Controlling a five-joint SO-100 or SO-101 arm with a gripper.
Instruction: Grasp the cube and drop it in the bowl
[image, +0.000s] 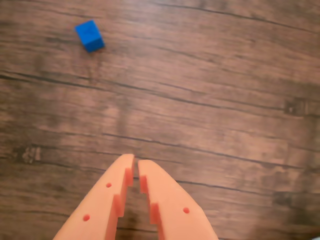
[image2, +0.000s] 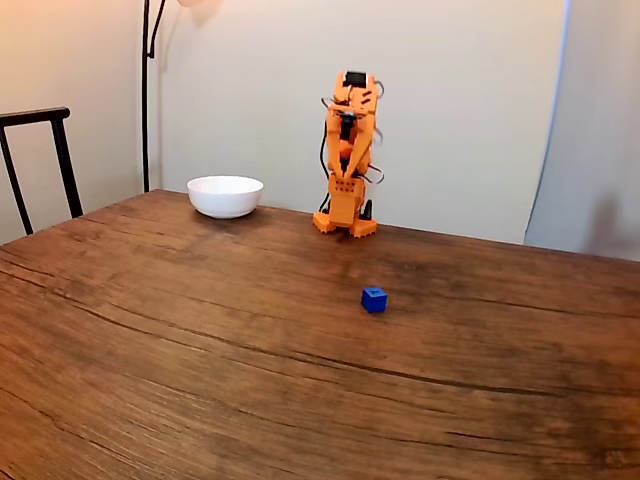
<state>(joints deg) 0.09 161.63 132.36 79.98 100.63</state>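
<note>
My pincer (image: 135, 163) hangs over bare wood with its two orange fingers nearly together, gripping nothing. The cube (image: 90, 35) lies on the table (image: 215, 100) well ahead of my fingertips and off to the left in the wrist view. In the fixed view the cube (image2: 374, 299) sits alone, well apart from the bowl (image2: 225, 195), which stands farther back to the cube's left.

Item count, both views

1 cube (image2: 374, 299), blue, also seen in the wrist view (image: 90, 35); 1 bowl (image2: 225, 196), white; 1 orange arm (image2: 348, 160) carrying 1 tool (image: 135, 161) with 2 fingers (image: 107, 197), tips nearly together; 1 wooden worktop (image2: 200, 340); 1 dark chair (image2: 40, 160) at the fixed view's left edge; 1 black lamp pole (image2: 146, 90) against the wall.
</note>
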